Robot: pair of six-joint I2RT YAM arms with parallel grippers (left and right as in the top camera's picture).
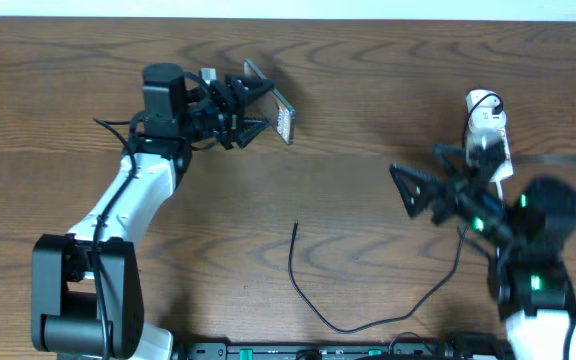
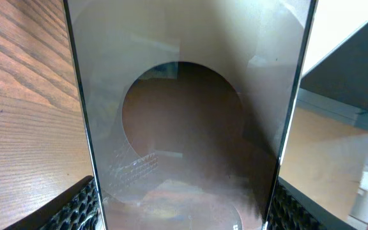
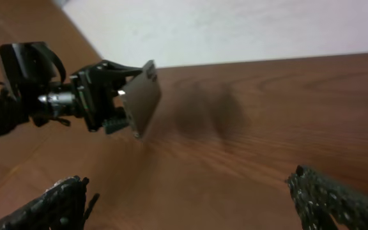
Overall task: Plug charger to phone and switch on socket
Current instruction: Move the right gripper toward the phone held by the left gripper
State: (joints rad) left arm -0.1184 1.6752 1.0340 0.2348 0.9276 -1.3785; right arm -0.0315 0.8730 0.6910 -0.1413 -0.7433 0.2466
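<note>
My left gripper (image 1: 253, 110) is shut on the phone (image 1: 273, 103), a dark glossy slab held tilted above the table at the back left. In the left wrist view the phone (image 2: 184, 115) fills the frame between both fingers. The right wrist view shows the phone (image 3: 142, 99) in the left arm's grip, far off. The charger (image 1: 303, 290), a thin black cable, lies curving on the table in the front middle, its plug tip (image 1: 296, 226) pointing away. My right gripper (image 1: 413, 190) is open and empty above the table, right of the cable tip. The white socket (image 1: 488, 135) lies at the right, partly behind the right arm.
The wooden table (image 1: 368, 90) spans the view. The right arm's body (image 1: 533, 270) covers the front right corner. A black rail (image 1: 318, 350) runs along the front edge.
</note>
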